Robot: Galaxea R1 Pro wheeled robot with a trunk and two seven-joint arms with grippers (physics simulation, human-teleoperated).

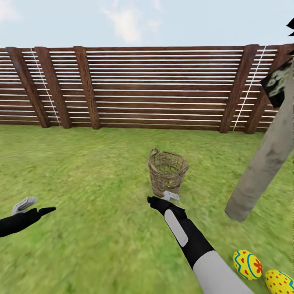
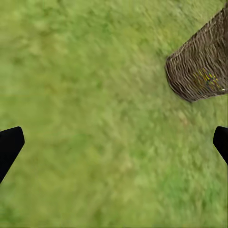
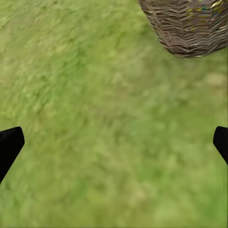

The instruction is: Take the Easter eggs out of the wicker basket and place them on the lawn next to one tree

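The wicker basket (image 1: 167, 171) stands upright on the lawn (image 1: 94, 171), with a patch of yellow egg (image 1: 171, 180) showing through its weave. Two yellow Easter eggs (image 1: 247, 264) (image 1: 279, 281) lie on the grass near the foot of the grey-beige tree trunk (image 1: 261, 163). My right gripper (image 1: 162, 198) hovers open just in front of the basket, nothing between its fingers. Its wrist view has the basket (image 3: 190, 23) ahead of the open gripper (image 3: 114, 142). My left gripper (image 1: 38, 206) is open and empty at the far left; the basket (image 2: 202, 66) lies off to one side of this gripper (image 2: 114, 142).
A brown slatted wooden fence (image 1: 155, 87) closes the garden behind the basket. Dark foliage (image 1: 279, 83) hangs at the upper right by the trunk. Open grass stretches to the left and in front of the basket.
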